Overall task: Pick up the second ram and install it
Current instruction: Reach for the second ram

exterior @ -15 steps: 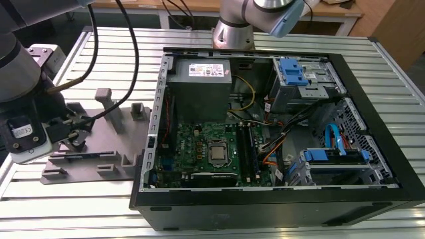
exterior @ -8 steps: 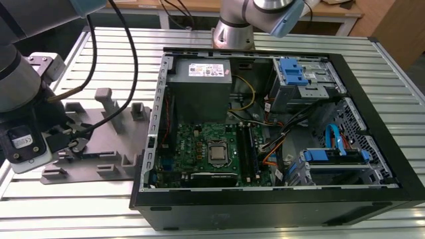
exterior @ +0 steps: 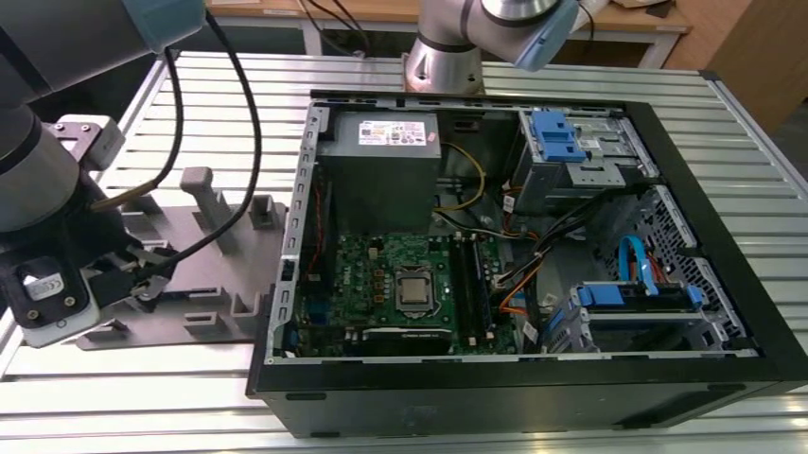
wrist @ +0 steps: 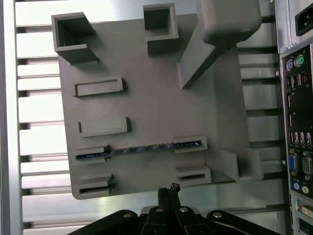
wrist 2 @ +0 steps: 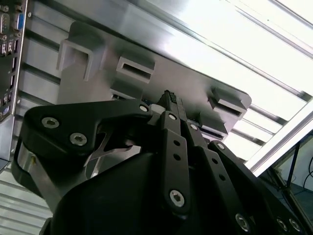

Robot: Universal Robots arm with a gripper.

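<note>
The second ram is a thin dark strip standing on edge between two slotted holders on the grey fixture plate. In the first wrist view my gripper hovers just off the plate's edge, a short way from the ram, with its black fingertips pressed together and nothing between them. The second wrist view shows the same shut fingers from behind, pointing at the plate. In the exterior view the gripper hangs over the plate on the exterior view's left, beside the open computer case.
The motherboard lies in the case, with long dark memory slots beside the processor socket. Cables, a power supply and blue drive brackets crowd the case. The case's rear ports stand close to the plate. The slatted metal table surrounds everything.
</note>
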